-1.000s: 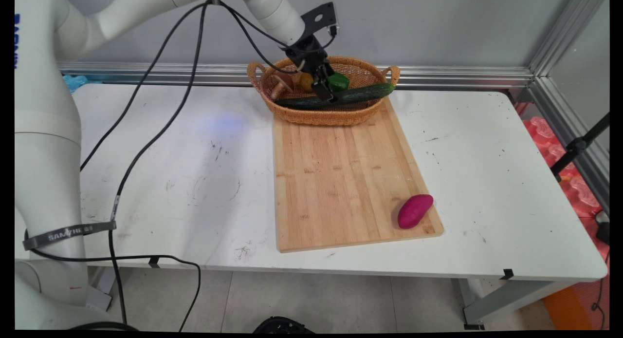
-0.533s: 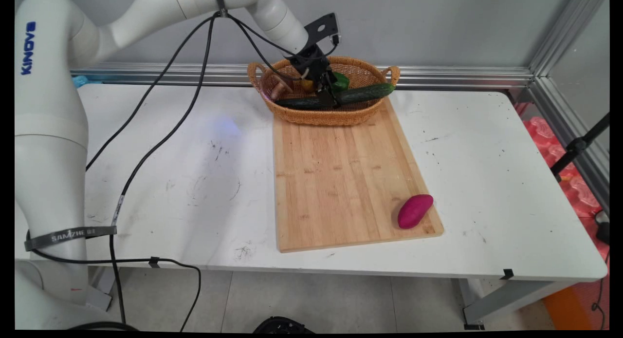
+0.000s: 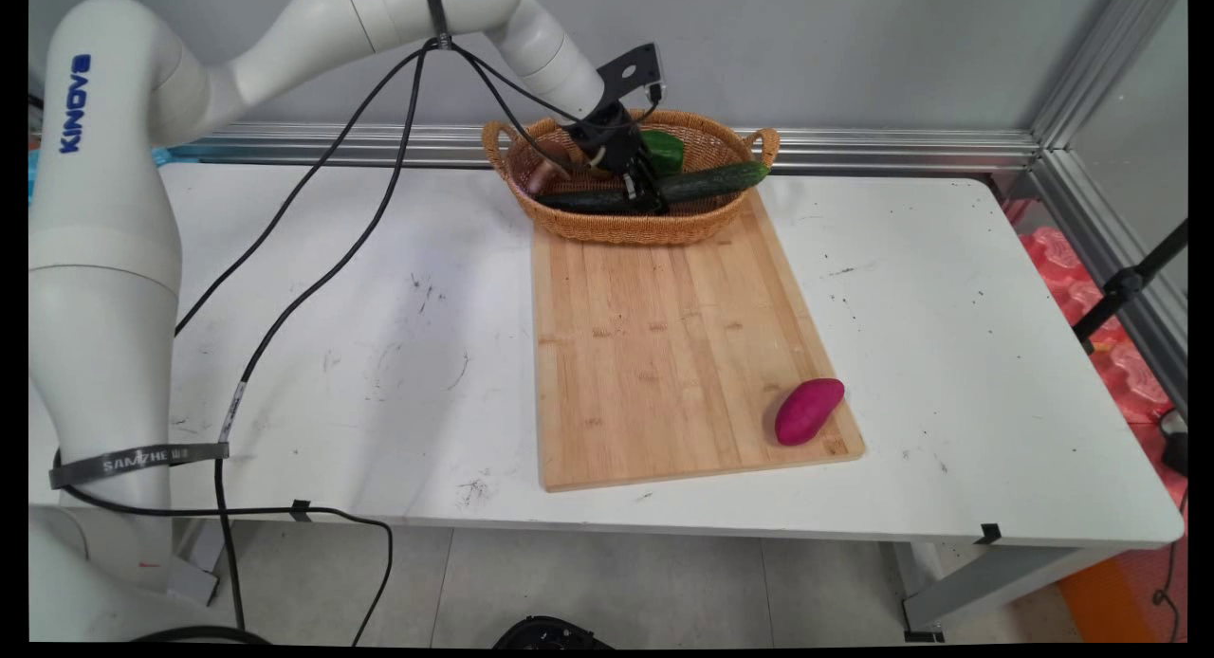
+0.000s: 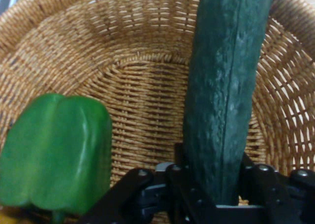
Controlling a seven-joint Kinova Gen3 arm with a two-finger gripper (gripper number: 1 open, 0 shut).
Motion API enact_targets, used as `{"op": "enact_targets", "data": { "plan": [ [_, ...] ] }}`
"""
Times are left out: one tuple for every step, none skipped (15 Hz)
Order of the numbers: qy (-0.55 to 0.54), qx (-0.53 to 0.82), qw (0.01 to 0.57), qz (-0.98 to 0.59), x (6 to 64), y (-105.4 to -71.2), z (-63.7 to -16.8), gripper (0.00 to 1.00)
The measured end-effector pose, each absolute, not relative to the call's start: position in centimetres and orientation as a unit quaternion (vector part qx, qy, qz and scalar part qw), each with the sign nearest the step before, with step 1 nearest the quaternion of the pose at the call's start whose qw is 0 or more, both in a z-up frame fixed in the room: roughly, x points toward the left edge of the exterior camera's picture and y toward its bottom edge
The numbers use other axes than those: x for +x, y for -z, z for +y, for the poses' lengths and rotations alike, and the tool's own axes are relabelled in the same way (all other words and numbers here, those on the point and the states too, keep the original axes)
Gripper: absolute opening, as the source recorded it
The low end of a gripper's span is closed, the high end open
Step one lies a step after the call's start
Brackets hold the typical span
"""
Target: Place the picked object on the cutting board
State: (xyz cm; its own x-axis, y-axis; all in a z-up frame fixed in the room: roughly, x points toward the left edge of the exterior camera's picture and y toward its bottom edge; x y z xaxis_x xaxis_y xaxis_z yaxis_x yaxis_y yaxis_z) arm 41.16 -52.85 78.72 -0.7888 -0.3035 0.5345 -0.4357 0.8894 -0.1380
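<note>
- The jaws are sitting either side of the cucumber and look closed on it. In the hand view the black linkage is hugging both flanks of the dark green body, with the cucumber running straight up between them.
- The gripper is reaching down into the wicker basket from the upper left, meeting the cucumber roughly at mid-length.
- The cucumber is lying lengthwise across the basket in the main view, its right tip poking up over the rim near the right handle and its left end sitting lower, inside the basket.
- A green bell pepper is sitting just behind the gripper, close to the cucumber. In the hand view it's filling the lower left, not quite touching the cucumber as far as I can see.
- A brown mushroom is peeking out at the left end of the basket, half hidden by the cables and the hand.
- The basket is resting on the far end of a wooden cutting board, which is lying on the white table.
- A purple sweet potato is lying by itself near the board's front right corner, well apart from the basket.
- Black cables are hanging from the arm and trailing over the left part of the table.
</note>
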Motion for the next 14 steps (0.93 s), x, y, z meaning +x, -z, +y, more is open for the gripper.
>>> {"op": "enact_targets", "data": {
  "plan": [
    [-0.126, 0.196, 0.259, -0.937, 41.2, -78.7, -52.8, 0.00],
    [-0.124, 0.195, 0.259, -0.938, 41.1, -78.6, -52.8, 0.00],
    [-0.123, 0.195, 0.260, -0.938, 41.1, -78.7, -52.8, 0.00],
    [-0.123, 0.194, 0.260, -0.938, 41.1, -78.7, -52.8, 0.00],
    [-0.123, 0.194, 0.260, -0.938, 41.1, -78.9, -52.8, 0.00],
    [-0.124, 0.194, 0.260, -0.938, 41.1, -79.0, -52.8, 0.00],
    [-0.126, 0.194, 0.260, -0.938, 41.0, -79.4, -52.8, 0.00],
    [-0.128, 0.194, 0.260, -0.937, 41.0, -79.8, -52.8, 0.00],
    [-0.132, 0.195, 0.260, -0.937, 40.9, -80.3, -52.7, 0.00],
    [-0.136, 0.196, 0.260, -0.936, 40.8, -81.1, -52.7, 0.00],
    [-0.140, 0.196, 0.260, -0.935, 40.6, -81.8, -52.6, 0.00],
    [-0.143, 0.196, 0.260, -0.935, 40.5, -82.2, -52.5, 0.00],
    [-0.147, 0.197, 0.261, -0.934, 40.3, -83.0, -52.4, 0.00],
    [-0.151, 0.196, 0.263, -0.933, 39.8, -83.8, -52.2, 0.00]
  ]
}}
